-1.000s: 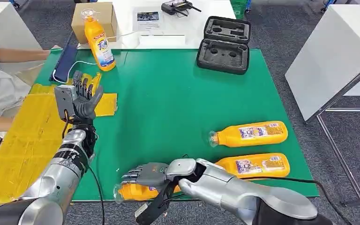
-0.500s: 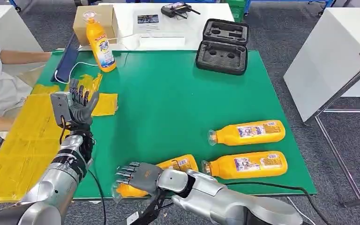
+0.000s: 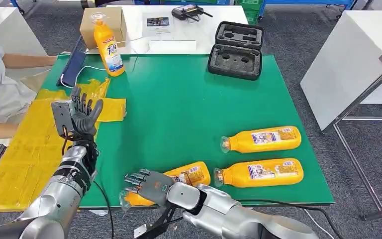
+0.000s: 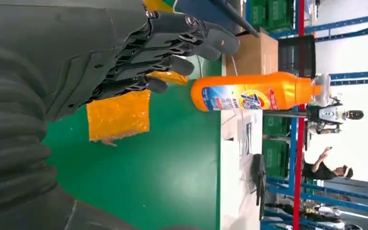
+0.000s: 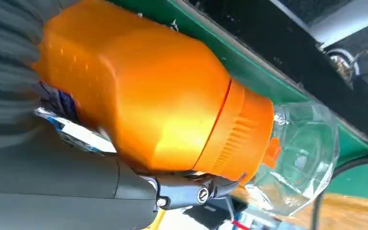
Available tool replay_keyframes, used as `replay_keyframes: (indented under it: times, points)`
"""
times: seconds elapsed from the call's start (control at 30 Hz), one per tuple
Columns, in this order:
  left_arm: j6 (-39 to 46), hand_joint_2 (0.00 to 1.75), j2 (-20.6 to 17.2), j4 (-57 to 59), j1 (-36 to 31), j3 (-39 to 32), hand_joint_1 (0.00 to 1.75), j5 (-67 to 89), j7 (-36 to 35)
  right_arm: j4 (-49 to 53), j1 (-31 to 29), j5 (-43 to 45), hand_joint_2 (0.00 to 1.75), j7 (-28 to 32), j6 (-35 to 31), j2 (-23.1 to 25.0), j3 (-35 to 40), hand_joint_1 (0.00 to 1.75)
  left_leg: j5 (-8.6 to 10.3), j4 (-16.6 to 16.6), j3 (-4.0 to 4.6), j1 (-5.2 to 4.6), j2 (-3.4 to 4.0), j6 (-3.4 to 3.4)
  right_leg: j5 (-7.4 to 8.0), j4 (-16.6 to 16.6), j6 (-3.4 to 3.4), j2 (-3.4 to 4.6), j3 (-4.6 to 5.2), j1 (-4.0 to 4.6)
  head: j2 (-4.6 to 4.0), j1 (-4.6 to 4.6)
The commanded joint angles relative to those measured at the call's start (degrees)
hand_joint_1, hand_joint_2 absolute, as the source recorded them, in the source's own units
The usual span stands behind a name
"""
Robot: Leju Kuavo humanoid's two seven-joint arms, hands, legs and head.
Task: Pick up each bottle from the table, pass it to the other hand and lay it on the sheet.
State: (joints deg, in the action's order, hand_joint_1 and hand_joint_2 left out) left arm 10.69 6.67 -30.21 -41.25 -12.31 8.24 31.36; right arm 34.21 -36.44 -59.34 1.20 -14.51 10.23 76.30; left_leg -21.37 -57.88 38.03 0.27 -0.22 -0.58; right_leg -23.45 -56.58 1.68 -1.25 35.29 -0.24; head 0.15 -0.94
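Head view shows the right hand [image 3: 151, 185] open over a bottle [image 3: 189, 177] at the near edge of the green worktop [image 3: 179, 114]; its fingers are spread over the neck end near the clear cap. Two more bottles [image 3: 261, 140] lie on their sides just to the right, one behind the other. The left hand [image 3: 82, 115] is raised with fingers spread, holding nothing, beside the yellow sheet [image 3: 25, 149]. An upright bottle [image 3: 107, 45] stands at the far left corner.

Your right robot hand [image 3: 151, 185] covers the neck end of the nearest bottle [image 3: 191, 175], its fingers spread open and not wrapped around it. A person [image 3: 0, 94] at the surface's left side is cut off by the frame edge. Bottle label text is too small to read.
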Motion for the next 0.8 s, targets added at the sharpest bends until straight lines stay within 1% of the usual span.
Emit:
replay_keyframes:
  times: [0.03,0.07,0.13,0.17,0.23,0.27,0.3,0.33,0.37,0.4,0.43,0.47,0.5,0.57,0.6,0.63,0.67,0.7,0.73,0.77,0.8]
  points:
    - [-0.75,1.75,0.46,2.22,-1.54,-1.11,0.00,0.42,-0.97,-7.51,-4.75,-8.08,1.75,-4.43,-6.89,-2.41,-16.54,0.00,0.21,-0.09,0.34,-0.03,-0.19,0.00,0.13,-0.15,-0.01,-0.09,0.44,-0.03,0.00,0.00]
    - [-0.83,1.75,0.55,2.32,-1.61,-0.99,0.00,0.49,-1.04,-7.92,-4.73,-8.19,1.75,-4.19,-7.29,-2.34,-18.21,0.00,0.29,-0.05,0.49,-0.03,-0.25,-0.02,0.19,-0.14,0.00,-0.09,0.88,-0.06,0.00,0.02]
    - [-0.75,1.75,0.64,2.54,-1.72,-0.81,0.00,0.57,-1.15,-8.53,-4.75,-8.87,1.75,-3.09,-7.86,-2.21,-21.71,0.00,0.48,0.02,0.80,0.06,-0.26,-0.01,0.17,-0.06,0.02,-0.06,1.14,0.01,0.00,0.02]
    - [-0.80,1.75,0.65,2.57,-1.72,-0.81,0.00,0.55,-1.19,-8.55,-4.79,-9.00,1.75,-3.30,-8.21,-2.25,-22.42,0.00,0.53,-0.05,1.02,0.10,-0.27,-0.04,0.17,-0.14,0.03,-0.01,1.35,0.01,0.00,0.04]
    - [-0.84,1.75,0.63,2.62,-1.68,-0.84,0.00,0.50,-1.20,-8.55,-4.86,-9.23,1.75,-2.83,-8.38,-2.28,-23.86,0.00,0.82,-0.03,1.37,0.19,-0.21,0.11,0.20,-0.14,0.04,0.09,1.69,0.10,0.00,0.02]
    - [-0.76,1.75,0.58,2.66,-1.58,-0.90,0.00,0.48,-1.30,-8.00,-4.60,-8.59,1.75,-1.87,-9.46,-2.29,-25.39,0.00,0.92,-0.04,1.66,0.20,-0.22,0.02,0.18,-0.18,0.04,0.06,1.99,0.12,0.00,0.02]
    - [-0.80,1.75,0.44,2.79,-1.33,-1.02,0.00,0.42,-1.38,-6.16,-3.70,-4.44,1.75,2.90,-9.50,-2.02,-28.64,0.00,0.99,0.04,1.81,0.15,-0.24,0.02,0.23,-0.13,0.05,0.06,2.00,0.08,0.00,-0.02]
    - [-0.74,1.75,0.27,2.96,-1.24,-1.18,0.00,0.37,-1.32,-3.76,-2.70,-0.20,1.75,7.85,-7.65,-1.78,-31.24,0.00,0.82,-0.11,2.22,0.22,-0.32,0.03,0.08,-0.27,0.04,-0.04,2.47,0.19,0.00,0.02]
    - [-0.68,1.75,0.04,3.08,-1.06,-1.35,0.00,0.31,-1.26,-2.21,-2.47,1.77,1.75,10.19,-6.56,-1.70,-32.34,0.00,0.89,-0.03,2.45,0.19,-0.35,0.03,0.15,-0.21,0.04,-0.05,2.72,0.15,0.00,0.00]
    - [-0.59,1.75,-0.22,3.24,-0.96,-1.71,0.00,0.25,-0.83,1.82,-1.33,3.66,1.75,11.78,-3.86,-2.26,-33.19,0.00,0.47,0.05,2.92,0.23,-0.35,0.11,0.13,-0.13,0.01,-0.04,2.96,0.19,0.00,0.04]
    - [-0.50,1.75,-0.64,3.23,-0.61,-2.26,0.00,0.05,-0.56,5.84,-0.43,7.91,1.75,15.45,1.05,-2.60,-34.10,0.00,0.20,0.05,3.15,0.17,-0.41,0.09,0.12,-0.17,0.01,-0.08,2.99,0.12,0.00,-0.02]
    - [-0.87,1.75,-0.99,3.29,-0.46,-2.41,0.00,0.01,-0.52,7.40,-0.40,8.28,1.75,15.28,2.01,-2.94,-34.02,0.00,-0.09,-0.06,3.46,0.15,-0.43,0.10,0.06,-0.27,0.00,-0.03,3.09,0.11,0.00,0.02]
    - [-0.73,1.75,-1.17,3.22,-0.18,-2.89,0.00,0.07,-0.24,11.24,0.47,10.76,1.75,16.00,5.15,-3.85,-33.94,0.00,-0.18,0.00,4.07,0.23,-0.63,0.15,0.03,-0.15,-0.01,-0.09,3.56,0.18,0.00,0.02]
    - [-0.98,1.75,-1.50,3.24,0.06,-3.37,0.00,0.01,-0.16,13.63,0.75,14.03,1.75,17.23,9.32,-4.49,-34.08,0.00,-0.29,0.03,4.39,0.24,-0.61,0.16,-0.03,-0.09,-0.01,0.01,3.81,0.19,0.00,0.04]
    - [-1.08,1.75,-1.64,3.32,0.15,-3.76,0.00,-0.10,-0.12,14.67,0.79,15.25,1.75,18.04,10.93,-5.01,-33.58,0.00,-0.40,0.01,4.26,0.24,-0.51,0.17,-0.09,-0.07,-0.01,0.13,3.75,0.19,0.00,0.06]
    - [-1.10,1.75,-1.69,3.36,0.25,-3.78,0.00,-0.10,-0.12,14.68,0.79,15.27,1.75,18.05,10.96,-5.06,-33.58,0.00,-0.25,0.05,4.28,0.30,-0.56,0.30,-0.10,0.00,-0.03,0.07,3.74,0.26,0.00,0.04]
    - [-1.36,1.75,-1.74,3.58,0.19,-4.12,0.00,0.08,0.00,15.87,1.18,17.83,1.75,19.39,12.67,-5.34,-33.35,0.00,-0.15,0.09,4.07,0.24,-0.48,0.29,-0.18,0.03,-0.02,0.14,3.59,0.20,0.00,0.04]
    - [-1.35,1.75,-1.73,3.61,0.19,-4.24,0.00,0.12,0.05,16.20,1.22,18.29,1.75,19.72,13.02,-5.51,-33.09,0.00,0.36,0.18,3.91,0.24,-0.34,0.33,-0.21,0.13,-0.01,0.26,3.49,0.19,0.00,0.00]
    - [-1.29,1.75,-1.68,3.88,0.20,-4.58,0.00,0.37,0.18,18.33,1.97,21.11,1.75,21.94,14.06,-5.87,-33.06,0.00,2.10,0.21,3.91,0.36,-0.32,0.30,-0.18,0.05,0.02,0.15,3.44,0.34,0.00,0.08]
    - [-1.07,1.75,-1.67,3.96,0.32,-4.70,0.00,0.50,0.29,20.17,2.54,21.37,1.75,21.99,13.68,-6.21,-32.89,0.00,3.38,0.30,3.70,0.41,-0.15,0.20,-0.31,-0.17,0.03,0.18,3.30,0.37,0.00,0.11]
    - [-1.00,1.75,-1.66,4.03,0.49,-4.88,0.00,0.72,0.38,23.02,3.42,21.72,1.75,21.98,12.58,-6.69,-32.83,0.00,3.27,0.24,4.00,0.37,-0.23,-0.33,-0.19,-0.33,0.00,0.07,4.11,0.37,0.00,0.02]
